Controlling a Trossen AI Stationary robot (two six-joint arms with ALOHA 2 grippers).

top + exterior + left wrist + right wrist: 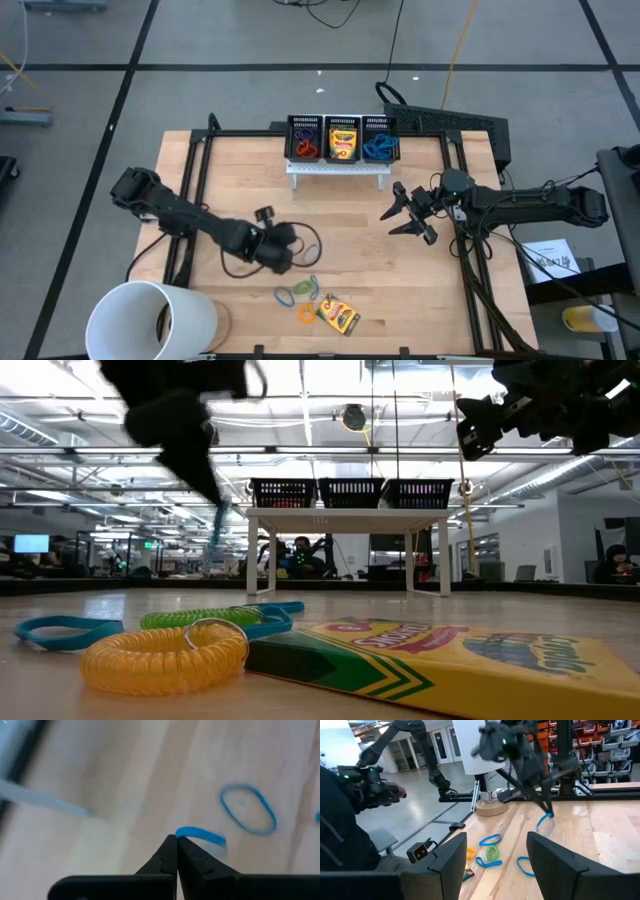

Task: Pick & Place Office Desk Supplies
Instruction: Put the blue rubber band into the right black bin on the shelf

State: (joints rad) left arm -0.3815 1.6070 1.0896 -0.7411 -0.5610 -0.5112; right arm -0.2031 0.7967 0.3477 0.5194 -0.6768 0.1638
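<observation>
Right now the left gripper has its jaws pinched tight on the end of a blue rubber band, low in the middle of its wrist frame; the band curls away from the tips, and in the right wrist view it dangles clear of the tabletop. Just past it another blue loop lies flat on the wood, right of centre in that frame. In the overhead view that arm sits at lower centre-left.

Below and to the right of it, a small heap waits: a green band, an orange coil and a crayon box, close together near the bottom edge.

The right gripper hovers at centre-right with its jaws spread wide and nothing between them, well apart from the heap.

At the top centre, three black bins stand on a white shelf; they already hold what look like red and orange bands, a crayon box and blue bands. A big white cup fills the lower left corner.

I'd judge the sorting well along, with the held band and the handful still on the wood left to go.
</observation>
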